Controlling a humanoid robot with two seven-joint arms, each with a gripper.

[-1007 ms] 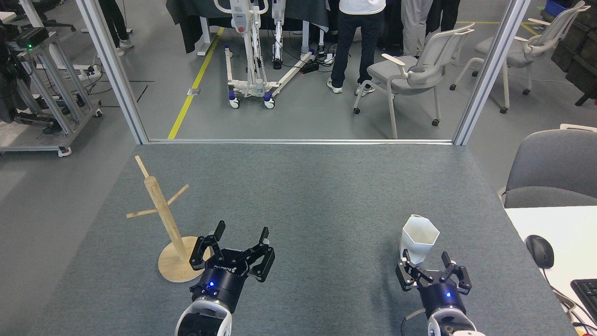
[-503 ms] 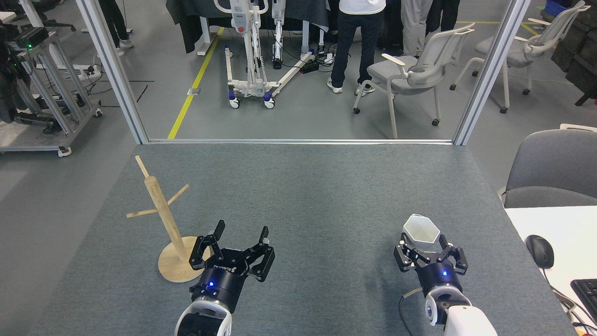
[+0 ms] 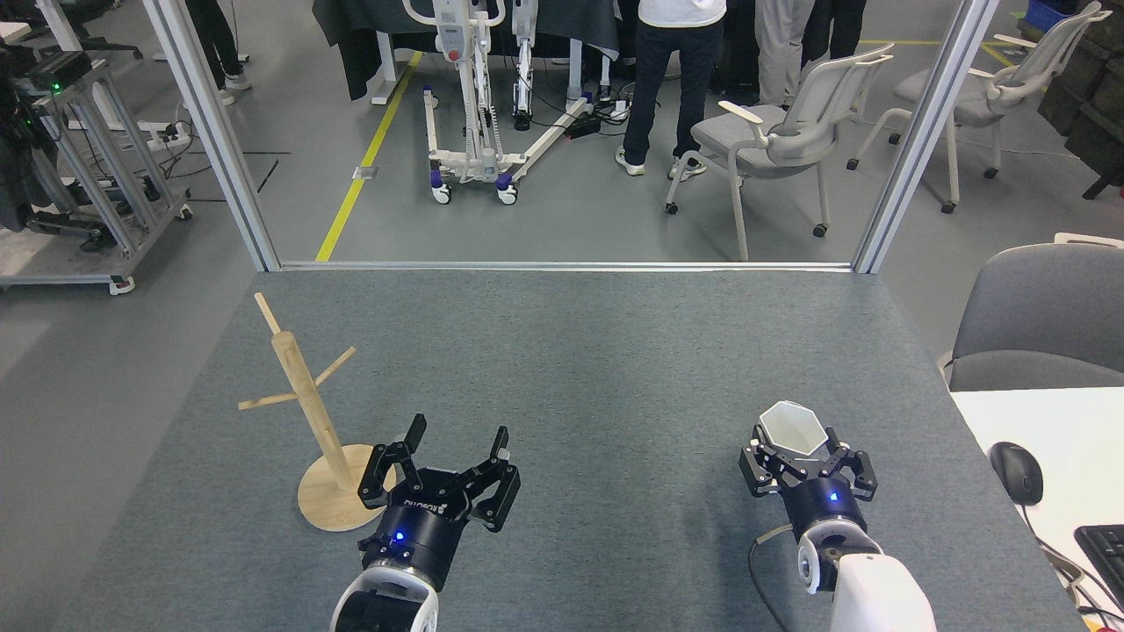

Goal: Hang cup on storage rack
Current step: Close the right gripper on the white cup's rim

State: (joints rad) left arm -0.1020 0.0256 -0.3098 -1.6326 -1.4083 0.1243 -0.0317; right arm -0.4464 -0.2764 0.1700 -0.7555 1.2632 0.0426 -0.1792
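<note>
Right gripper (image 3: 805,449) is at the cup (image 3: 793,429), near the front right corner of the bench (image 3: 580,351). Fingers (image 3: 757,458) sit on either side of the cup's lower body, spread about as wide as the cup. Can't tell from this angle whether the pads are actually touching it or just flanking it. Cup is upright, hexagonal rim facing up, white inside visible, base hidden behind my gripper. Can't make out the handle.

Left gripper (image 3: 457,439) is released, fingers spread wide, nothing between them. It hovers near the front edge, left of centre, just to the right of the storage rack (image 3: 309,420).

Rack stands toward the front left corner, well apart from the cup. Round disc base flat on the grey mat, post upright with a slight lean away from me in this view, thin pegs angling off to the left and right, all bare. One left finger overlaps the rim of the disc base in the view; contact unclear.

Beyond the far edge: chairs (image 3: 781,132) and several people (image 3: 672,79) standing on the floor.
</note>
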